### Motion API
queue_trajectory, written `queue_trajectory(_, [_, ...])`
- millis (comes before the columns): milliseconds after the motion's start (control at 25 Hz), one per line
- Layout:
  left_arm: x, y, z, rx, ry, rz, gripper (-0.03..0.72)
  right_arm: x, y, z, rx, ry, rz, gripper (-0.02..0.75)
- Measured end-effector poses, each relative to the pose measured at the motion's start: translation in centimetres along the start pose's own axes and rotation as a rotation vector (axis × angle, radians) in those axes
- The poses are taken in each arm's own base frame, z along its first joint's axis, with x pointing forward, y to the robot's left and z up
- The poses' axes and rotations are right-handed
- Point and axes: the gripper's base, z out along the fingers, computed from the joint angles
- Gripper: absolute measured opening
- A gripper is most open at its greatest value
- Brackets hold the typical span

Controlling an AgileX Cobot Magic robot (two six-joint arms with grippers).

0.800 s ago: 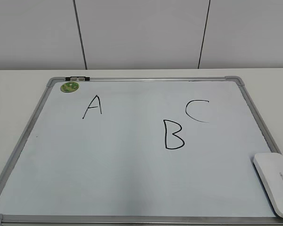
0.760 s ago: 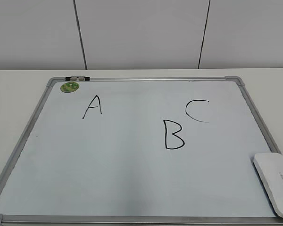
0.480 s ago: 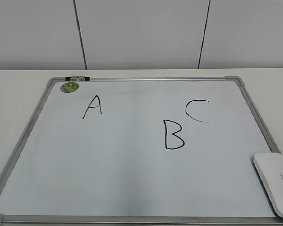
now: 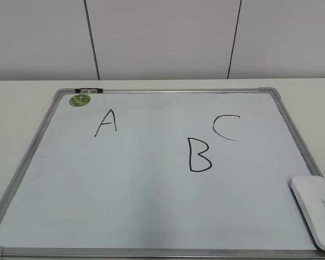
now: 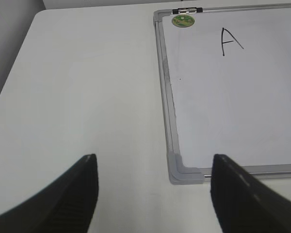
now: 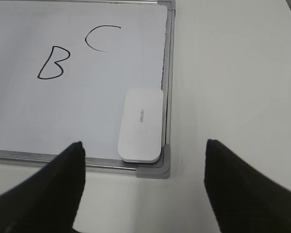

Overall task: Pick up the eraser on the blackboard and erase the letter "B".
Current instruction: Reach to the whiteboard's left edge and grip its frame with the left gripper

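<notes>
Right fingers (image 6: 144,187) apart, eraser (image 6: 141,124) lengthwise along blackboard (image 6: 170,73) right frame

white eraser (image 4: 316,208), silver-framed white blackboard (image 4: 151,216), black letter "B" (image 4: 199,155), green sticker (image 4: 79,100)

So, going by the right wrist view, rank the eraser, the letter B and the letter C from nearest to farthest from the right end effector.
Measured from the right end effector:
1. The eraser, just ahead, in the board's near right corner.
2. The letter B, farther up the board and to the left.
3. The letter C, beyond the B, toward the far edge.
</notes>
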Motion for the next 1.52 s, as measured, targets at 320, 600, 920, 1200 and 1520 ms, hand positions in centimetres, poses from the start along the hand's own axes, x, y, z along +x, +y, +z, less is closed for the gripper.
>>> queue_trajectory(320, [-1.5, 0.0, -0.6, 0.003, -0.066, -0.001, 0.543, 0.0, 0.0, 0.0, 0.0, 0.0, 0.0, 0.587])
queue_trajectory(600, [-5.3, -0.2, 2.5, 0.011, -0.034, -0.005, 0.547, 0.0, 0.0, 0.0, 0.0, 0.0, 0.0, 0.586])
queue_trajectory(920, [-8.0, -0.5, 9.9, 0.03, 0.222, -0.033, 0.551, 0.0, 0.0, 0.0, 0.0, 0.0, 0.0, 0.587])
queue_trajectory(1200, [-12.4, -0.7, 15.4, 0.033, 0.331, 0.004, 0.551, 0.0, 0.0, 0.0, 0.0, 0.0, 0.0, 0.587])
queue_trajectory(1520, [-15.8, -0.8, 22.9, 0.043, 0.547, 0.035, 0.551, 0.0, 0.0, 0.0, 0.0, 0.0, 0.0, 0.586])
